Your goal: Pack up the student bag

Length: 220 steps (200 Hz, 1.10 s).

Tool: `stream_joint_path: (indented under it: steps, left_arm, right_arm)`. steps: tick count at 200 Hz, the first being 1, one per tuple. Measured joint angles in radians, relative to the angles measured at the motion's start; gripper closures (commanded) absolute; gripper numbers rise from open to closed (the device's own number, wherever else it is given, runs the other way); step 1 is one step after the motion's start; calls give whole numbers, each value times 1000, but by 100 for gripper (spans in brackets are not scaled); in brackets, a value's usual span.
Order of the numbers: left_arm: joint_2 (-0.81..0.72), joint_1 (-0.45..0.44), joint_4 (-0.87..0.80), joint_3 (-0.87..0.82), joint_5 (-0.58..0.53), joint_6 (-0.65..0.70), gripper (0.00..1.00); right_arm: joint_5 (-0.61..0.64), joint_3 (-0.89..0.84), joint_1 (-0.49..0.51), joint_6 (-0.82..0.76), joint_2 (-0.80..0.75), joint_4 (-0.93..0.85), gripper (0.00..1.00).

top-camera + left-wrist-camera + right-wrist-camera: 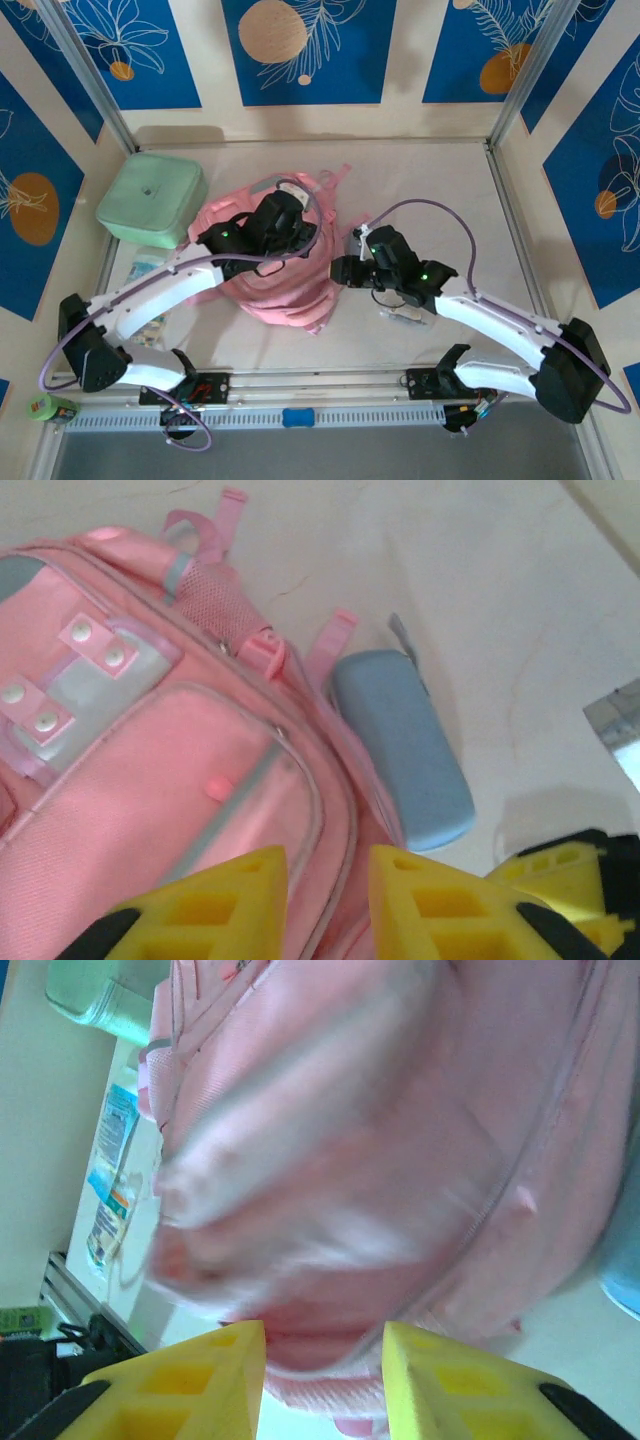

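The bag (285,292) lies in the middle so we reach it; left claw (328,868) and right claw (322,1345) hang loose, holding nothing (case (400,750) just beside).

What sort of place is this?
Probably a robot test booth: a white left arm and right arm bolted at the edge of a table, blue leaf-patterned panels walling it in, and a pink backpack and mint-green box laid out on it.

No text is legible; the print on the blue-and-white packet (108,1175) is blurred.
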Motion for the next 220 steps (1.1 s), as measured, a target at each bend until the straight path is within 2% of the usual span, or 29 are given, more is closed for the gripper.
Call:
stream_joint_path:
  steps: [14, 40, 100, 137, 165, 190, 220]
  left_arm:
    - [-73, 4, 19, -54, 26, -18, 57]
    - [-245, 43, 21, -188, 37, -55, 50]
    - [-436, 353, -56, -446, 79, -155, 37]
    - [-431, 576, -72, -544, 148, -166, 36]
    - [-371, 733, -35, -598, 225, -168, 39]
    - [-311, 836, 31, -647, 283, -177, 41]
    - [-228, 911, 113, -668, 348, -175, 43]
  right_arm:
    - [3, 4, 0, -8, -14, -55, 61]
    - [-2, 14, 8, -14, 16, -129, 60]
    - [-10, 111, 170, 34, 196, -155, 60]
    - [0, 171, 248, 72, 312, -132, 61]
    - [13, 175, 284, 94, 364, -123, 61]
    - [14, 175, 309, 116, 390, -109, 61]
    - [14, 181, 318, 138, 417, -100, 61]
